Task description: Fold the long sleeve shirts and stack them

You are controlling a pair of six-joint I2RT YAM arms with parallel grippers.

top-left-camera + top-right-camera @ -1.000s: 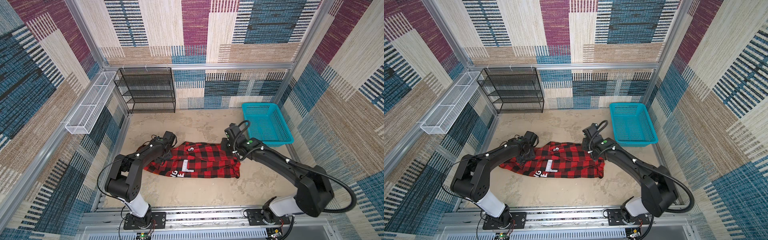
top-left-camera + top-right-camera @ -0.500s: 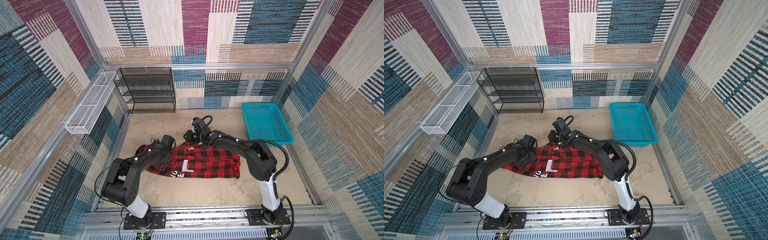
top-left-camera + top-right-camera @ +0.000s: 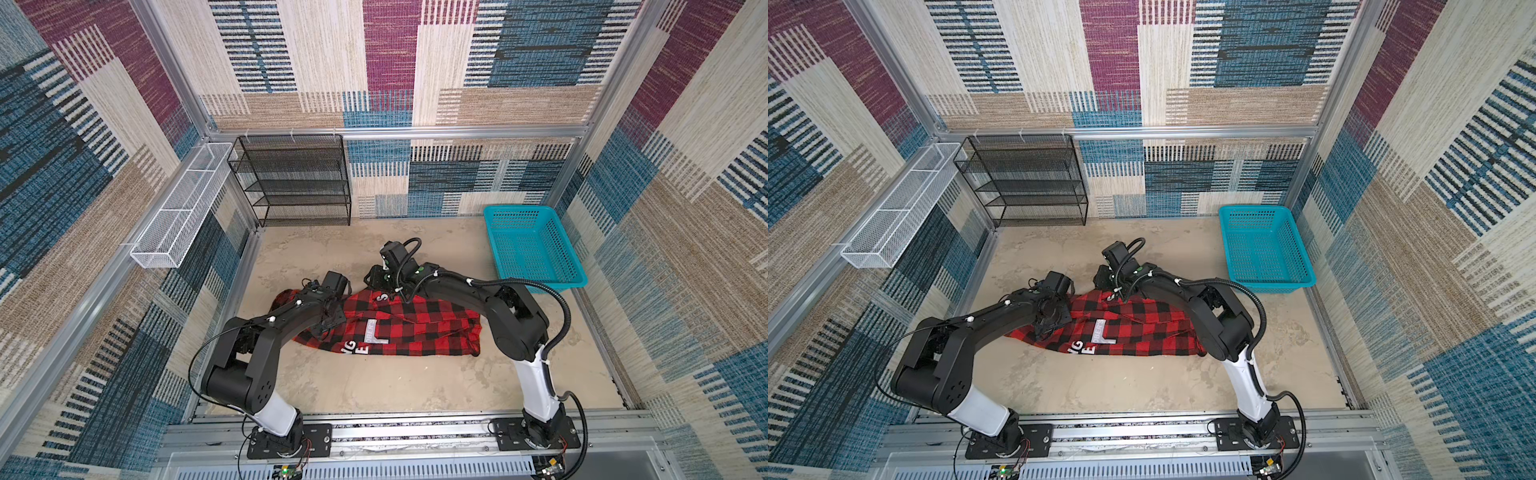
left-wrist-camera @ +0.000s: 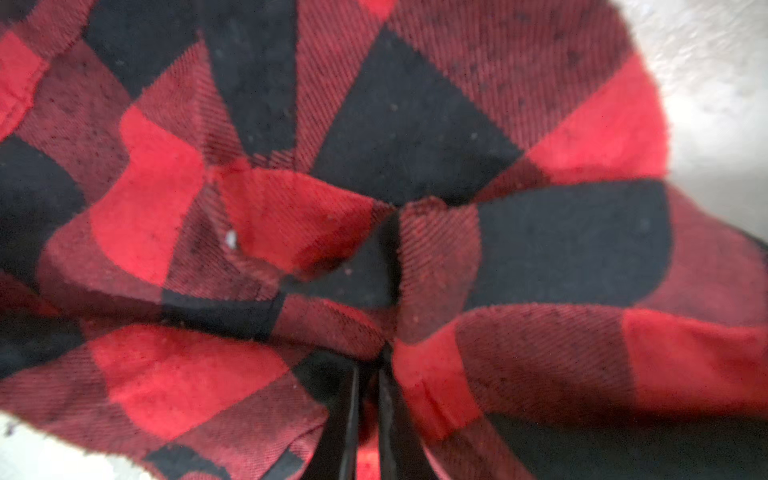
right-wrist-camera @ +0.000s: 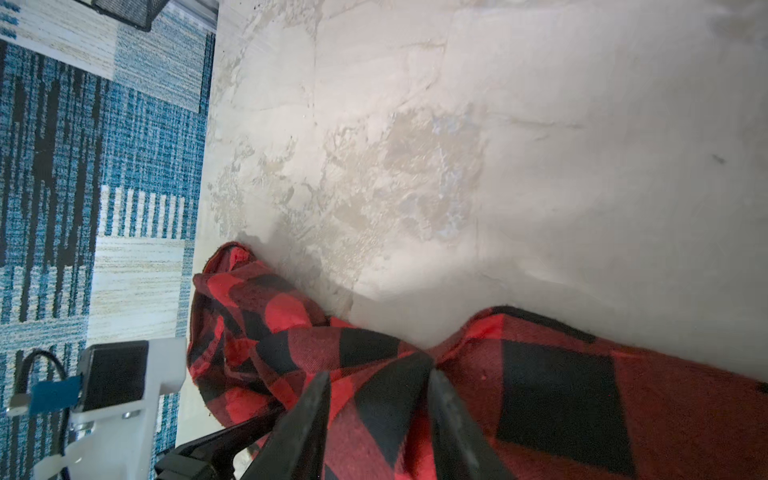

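Observation:
The long sleeve shirt point(image 3: 415, 328) point(image 3: 1142, 332), red-and-black check with white letters, lies roughly folded in a long band on the floor. My left gripper point(image 3: 322, 330) point(image 3: 1044, 330) is down on its left end. In the left wrist view the gripper point(image 4: 368, 365) is shut on a gathered fold of the shirt point(image 4: 415, 124). My right gripper point(image 3: 372, 280) point(image 3: 1100, 280) sits at the shirt's far edge near the letter S. In the right wrist view that gripper point(image 5: 379, 374) is open, its fingers point(image 5: 307, 415) apart with the shirt's cloth point(image 5: 561, 395) lying between them.
A teal plastic basket point(image 3: 544, 284) point(image 3: 1279, 284) stands at the back right. A black wire shelf point(image 3: 299, 178) is against the back wall, and a white wire basket point(image 3: 183, 220) hangs on the left wall. Bare floor point(image 3: 374, 386) lies in front of the shirt.
My right arm has swung from the shirt's right end to its far edge near the middle. The left gripper has closed tighter on the cloth at the left end.

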